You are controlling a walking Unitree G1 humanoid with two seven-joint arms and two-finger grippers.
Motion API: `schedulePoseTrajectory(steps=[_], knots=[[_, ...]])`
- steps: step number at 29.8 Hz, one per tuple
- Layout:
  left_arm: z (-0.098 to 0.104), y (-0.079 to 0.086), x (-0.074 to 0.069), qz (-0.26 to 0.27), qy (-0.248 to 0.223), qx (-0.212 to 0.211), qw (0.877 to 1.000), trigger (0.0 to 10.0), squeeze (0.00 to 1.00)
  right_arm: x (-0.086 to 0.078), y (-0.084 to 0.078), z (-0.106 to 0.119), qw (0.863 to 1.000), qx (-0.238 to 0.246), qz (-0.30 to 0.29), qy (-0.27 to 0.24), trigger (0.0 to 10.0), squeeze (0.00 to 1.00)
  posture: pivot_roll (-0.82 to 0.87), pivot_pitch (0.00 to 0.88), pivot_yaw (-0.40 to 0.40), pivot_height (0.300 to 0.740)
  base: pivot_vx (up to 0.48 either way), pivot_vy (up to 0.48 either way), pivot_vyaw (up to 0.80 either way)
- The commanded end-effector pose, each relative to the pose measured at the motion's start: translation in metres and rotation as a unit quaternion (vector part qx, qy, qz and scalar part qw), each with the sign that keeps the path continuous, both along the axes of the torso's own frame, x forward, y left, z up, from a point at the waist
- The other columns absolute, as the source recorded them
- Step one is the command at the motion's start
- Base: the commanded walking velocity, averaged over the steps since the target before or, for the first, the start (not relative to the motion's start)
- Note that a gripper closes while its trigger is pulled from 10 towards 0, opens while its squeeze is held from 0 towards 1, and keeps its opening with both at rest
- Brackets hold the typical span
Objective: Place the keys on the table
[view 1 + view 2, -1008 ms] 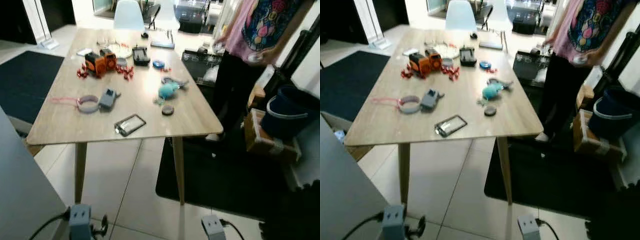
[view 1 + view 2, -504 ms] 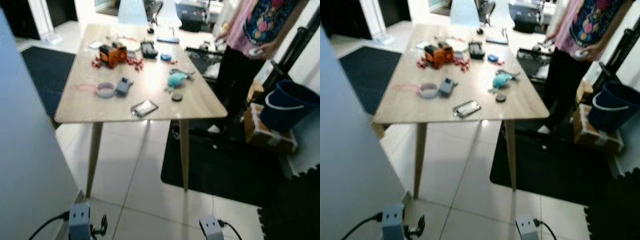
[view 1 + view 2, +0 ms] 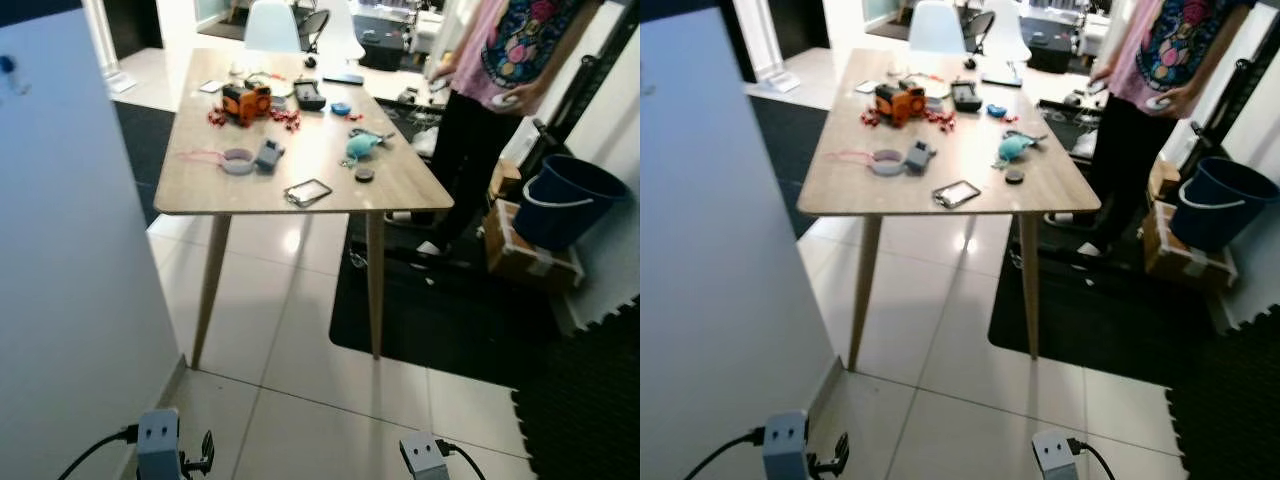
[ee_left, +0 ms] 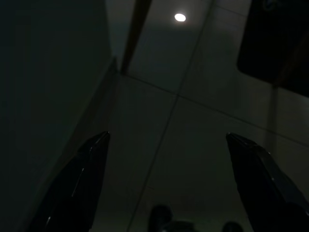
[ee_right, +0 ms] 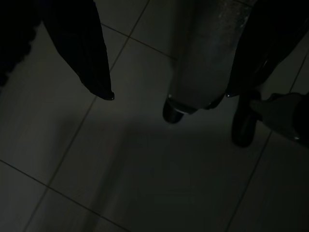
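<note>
Left eye view: keys w/ teal fob (image 3: 360,143) apparently lying on tabletop (image 3: 200,185), well apart from robot; left tool (image 4: 167,137) & right tool (image 5: 168,95) both spread, empty, low over floor; placing prob. done, next just stand clear.

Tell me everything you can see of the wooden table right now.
The table has a light wood-look rectangular top on slim, splayed wooden legs; two near legs show, standing on pale floor tiles, the right one at the edge of a dark mat. The top looks level. Small things lie on it: an orange toy, a turquoise soft toy, a phone-like slab near the front edge. A person stands at its right side. White chairs sit at the far end.
</note>
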State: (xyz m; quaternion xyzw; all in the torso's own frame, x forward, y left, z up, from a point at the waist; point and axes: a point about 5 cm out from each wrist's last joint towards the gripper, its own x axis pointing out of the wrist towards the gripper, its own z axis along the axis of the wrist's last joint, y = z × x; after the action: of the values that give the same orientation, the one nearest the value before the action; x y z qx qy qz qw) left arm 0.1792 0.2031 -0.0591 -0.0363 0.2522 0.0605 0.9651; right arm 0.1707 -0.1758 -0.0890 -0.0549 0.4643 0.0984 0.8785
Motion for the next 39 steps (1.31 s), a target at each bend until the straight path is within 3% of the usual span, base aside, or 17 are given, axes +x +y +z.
schedulePoseTrajectory(steps=[1,39], knots=[[-0.0011,0.0009,-0.0026,0.005,0.003,0.0,1.0,10.0,0.0,-0.0022,-0.0041,-0.0007,1.0,-0.005,-0.004,0.005,10.0,0.0,0.1,0.045,-0.066,0.74,0.0,0.0,0.0],[0.0006,-0.0016,0.0018,0.009,-0.003,-0.011,1.0,10.0,0.0,0.0,-0.0043,0.0003,1.0,-0.007,0.002,0.003,10.0,0.0,0.09,0.043,-0.072,0.74,0.0,0.0,0.0]])
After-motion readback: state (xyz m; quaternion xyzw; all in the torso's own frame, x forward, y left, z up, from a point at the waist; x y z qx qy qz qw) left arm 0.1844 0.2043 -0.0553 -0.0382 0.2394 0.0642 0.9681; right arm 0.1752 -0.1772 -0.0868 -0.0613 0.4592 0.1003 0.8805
